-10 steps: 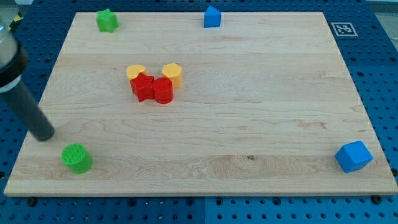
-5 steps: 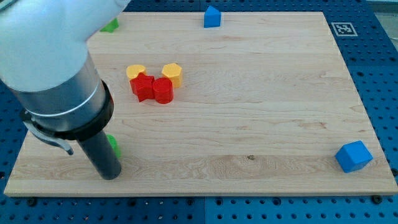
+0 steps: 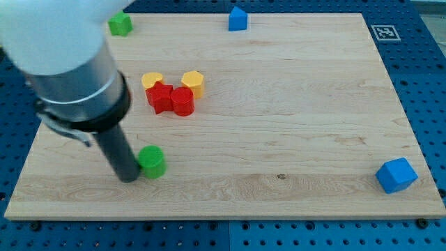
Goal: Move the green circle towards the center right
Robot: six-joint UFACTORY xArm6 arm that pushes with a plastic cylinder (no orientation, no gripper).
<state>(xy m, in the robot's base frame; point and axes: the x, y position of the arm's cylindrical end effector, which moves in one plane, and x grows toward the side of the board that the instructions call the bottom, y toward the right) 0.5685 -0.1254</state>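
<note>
Green circle (image 3: 151, 161): a short, squat cylinder standing flat on the wooden surface (image 3: 293, 132), in the lower-left area, well apart from the centre-right zone. Judged light and rigid; likely to slide readily on the smooth wood. Its round wall gives no flat face to push on, so an off-centre push would probably let it roll off to one side. Best contact judged to be the 9 o'clock side of its wall, with the push running toward 3 o'clock and slightly toward 12.

Arm pose: the rod slants down from the view's upper left, the bulky pale and dark housing filling that corner. My tip (image 3: 129, 177) sits on the surface at the circle's 8 o'clock, touching it or just beside it; contact cannot be confirmed. There is no hand on this rig, so no grip state applies.

Other items: a cluster of two red blocks (image 3: 171, 98) and two yellow blocks (image 3: 193, 82) lies at the circle's 12 to 1 o'clock, near enough that a line angled too steeply upward could clip it.
</note>
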